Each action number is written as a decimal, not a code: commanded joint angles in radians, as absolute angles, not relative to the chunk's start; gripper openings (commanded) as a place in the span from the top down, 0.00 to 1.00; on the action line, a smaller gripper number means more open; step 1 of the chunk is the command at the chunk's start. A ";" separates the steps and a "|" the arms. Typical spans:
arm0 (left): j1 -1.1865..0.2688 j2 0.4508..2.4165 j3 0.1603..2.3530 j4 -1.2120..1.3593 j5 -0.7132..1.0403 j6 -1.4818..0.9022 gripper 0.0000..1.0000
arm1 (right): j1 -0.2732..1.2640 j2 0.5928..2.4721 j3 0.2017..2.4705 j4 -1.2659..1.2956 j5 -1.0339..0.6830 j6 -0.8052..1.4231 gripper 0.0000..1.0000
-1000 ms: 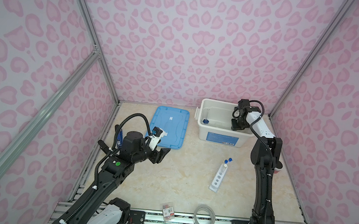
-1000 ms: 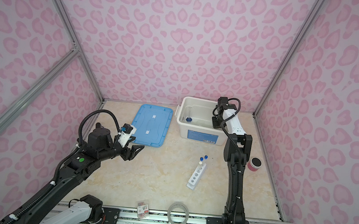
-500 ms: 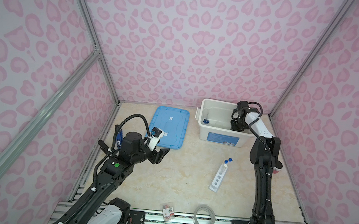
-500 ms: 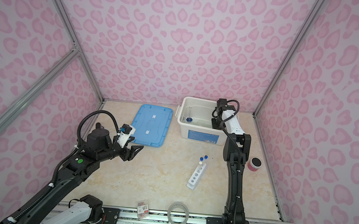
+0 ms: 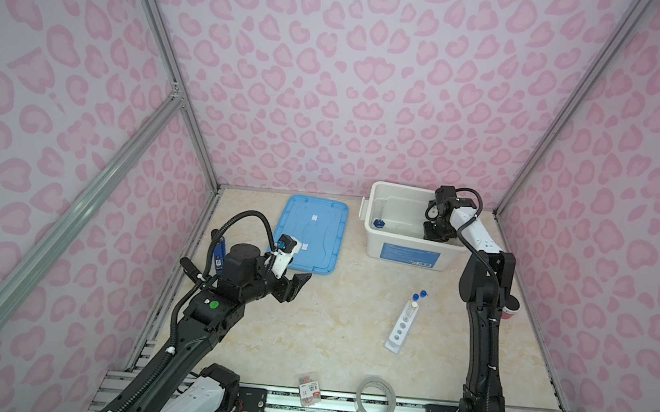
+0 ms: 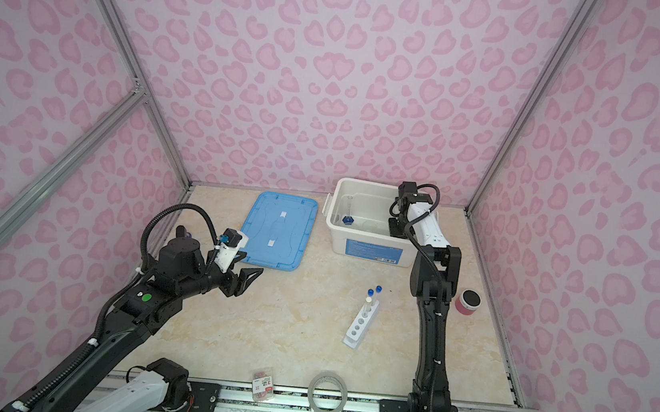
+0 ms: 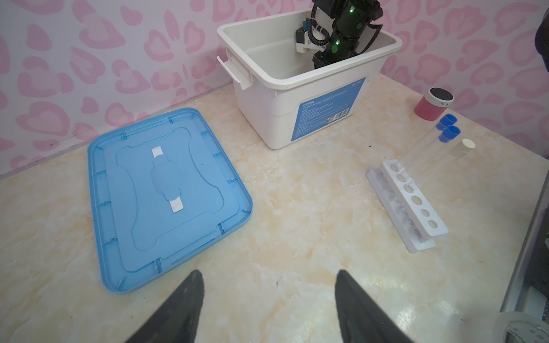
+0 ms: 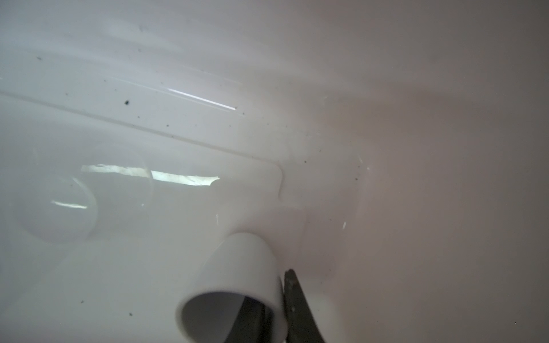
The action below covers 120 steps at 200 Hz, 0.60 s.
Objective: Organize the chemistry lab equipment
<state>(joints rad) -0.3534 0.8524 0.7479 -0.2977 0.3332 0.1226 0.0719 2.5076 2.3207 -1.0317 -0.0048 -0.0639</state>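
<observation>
My right gripper (image 5: 436,235) reaches down inside the white bin (image 5: 411,253). In the right wrist view it (image 8: 274,297) is shut on the wall of the small white cup (image 8: 237,267), one finger inside the cup and one outside, just above the bin floor. Two round clear dishes (image 8: 56,208) lie on that floor. A blue-based cylinder (image 5: 379,220) stands in the bin's left end. The white rack (image 5: 402,327) on the table holds blue-capped test tubes (image 7: 448,127) at its far end. My left gripper (image 5: 297,285) hovers open and empty near the blue lid (image 5: 312,234).
The blue lid lies flat left of the bin. A pink jar with a black top (image 6: 468,303) stands just right of the right arm. A clear tape roll (image 5: 375,400) and a small red-labelled packet (image 5: 309,388) sit at the front edge. Pink walls enclose three sides.
The right gripper has shifted slightly inside the bin with the cup. The left arm has hardly moved.
</observation>
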 commanded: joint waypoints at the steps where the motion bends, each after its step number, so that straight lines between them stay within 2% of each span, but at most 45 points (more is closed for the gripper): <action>1: -0.351 0.846 0.744 -0.289 0.334 0.115 0.28 | 0.072 2.516 2.318 -1.035 -0.010 -0.066 0.83; 81: -0.351 0.841 0.750 -0.285 0.318 0.120 0.28 | 0.075 2.450 2.329 -1.040 0.006 -0.067 0.72; 120: -0.352 0.838 0.754 -0.283 0.316 0.118 0.28 | 0.079 2.409 2.345 -1.054 0.008 -0.069 0.70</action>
